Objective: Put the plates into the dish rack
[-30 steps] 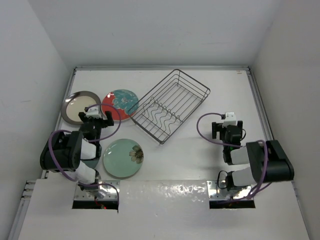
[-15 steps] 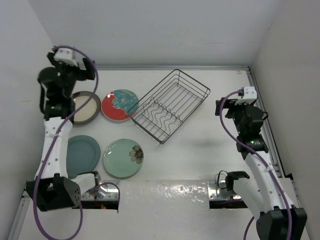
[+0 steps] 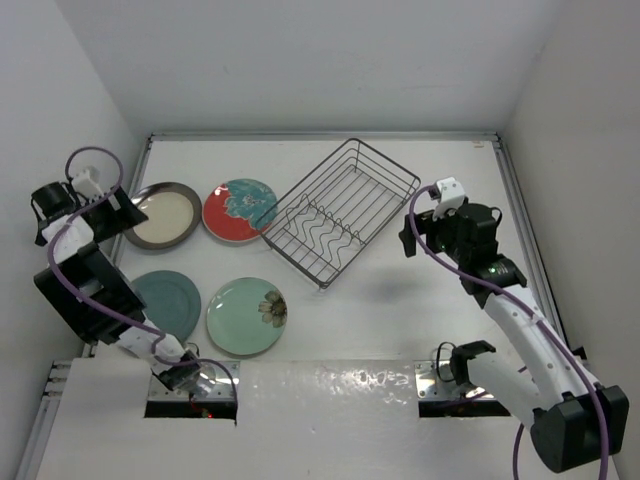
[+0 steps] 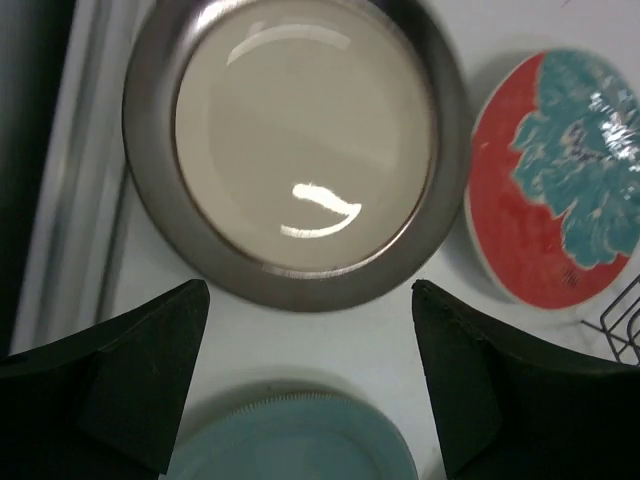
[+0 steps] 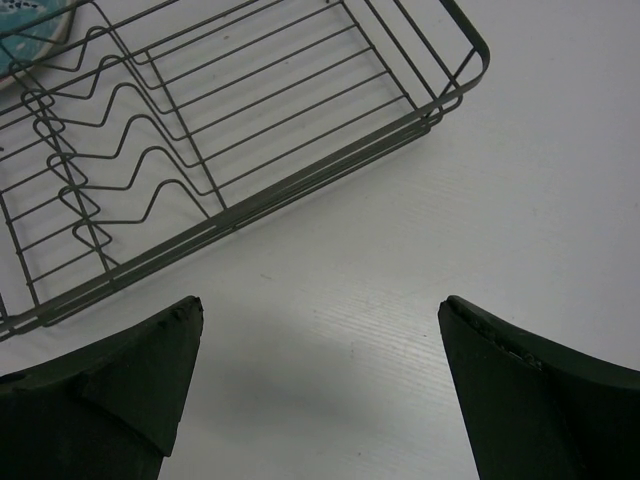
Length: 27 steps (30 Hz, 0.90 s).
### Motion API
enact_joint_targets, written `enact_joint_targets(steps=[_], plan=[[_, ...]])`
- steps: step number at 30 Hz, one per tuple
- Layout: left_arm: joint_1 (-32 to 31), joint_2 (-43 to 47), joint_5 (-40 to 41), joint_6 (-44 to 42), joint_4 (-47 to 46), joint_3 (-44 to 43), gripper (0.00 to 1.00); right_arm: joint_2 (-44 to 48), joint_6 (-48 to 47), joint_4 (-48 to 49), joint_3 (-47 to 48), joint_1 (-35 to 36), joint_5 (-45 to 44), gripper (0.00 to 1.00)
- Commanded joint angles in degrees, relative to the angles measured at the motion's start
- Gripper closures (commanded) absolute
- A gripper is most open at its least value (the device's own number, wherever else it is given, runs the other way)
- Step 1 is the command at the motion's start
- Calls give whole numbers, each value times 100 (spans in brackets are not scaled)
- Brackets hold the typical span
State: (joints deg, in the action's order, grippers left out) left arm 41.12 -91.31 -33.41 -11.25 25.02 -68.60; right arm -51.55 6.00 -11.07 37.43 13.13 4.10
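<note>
Right now our left gripper (image 4: 310, 292) hangs wide open over the cream plate (image 4: 305, 130), which lies flat at the overhead view's upper left. Our right gripper (image 5: 320, 300), even wider open, hovers beside the empty rack (image 5: 300, 185). We fear a closing gripper skidding off that low rim.

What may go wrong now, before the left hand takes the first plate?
1. The cream plate lies flat under the open left hand, so the fingers may slip off its low rim.
2. The red-and-teal plate lies close beside it; a finger might knock it.
3. The open right hand hovers near the dish rack and could push it askew.
</note>
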Motion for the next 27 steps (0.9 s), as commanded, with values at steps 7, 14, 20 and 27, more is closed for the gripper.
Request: enact_joint_targets(steps=[7, 14, 20, 27], plan=[[589, -730, 370, -168, -488, 135, 23, -4, -187, 26, 63, 419, -49, 5], [643, -1686, 186, -36, -963, 31, 23, 101, -240, 43, 80, 533, -120, 5], [643, -2276, -394, 447, -1385, -259, 24, 145, -178, 79, 107, 673, -181, 5], [625, -2708, -798, 650, -1675, -601, 25, 40, -143, 140, 186, 770, -348, 5]])
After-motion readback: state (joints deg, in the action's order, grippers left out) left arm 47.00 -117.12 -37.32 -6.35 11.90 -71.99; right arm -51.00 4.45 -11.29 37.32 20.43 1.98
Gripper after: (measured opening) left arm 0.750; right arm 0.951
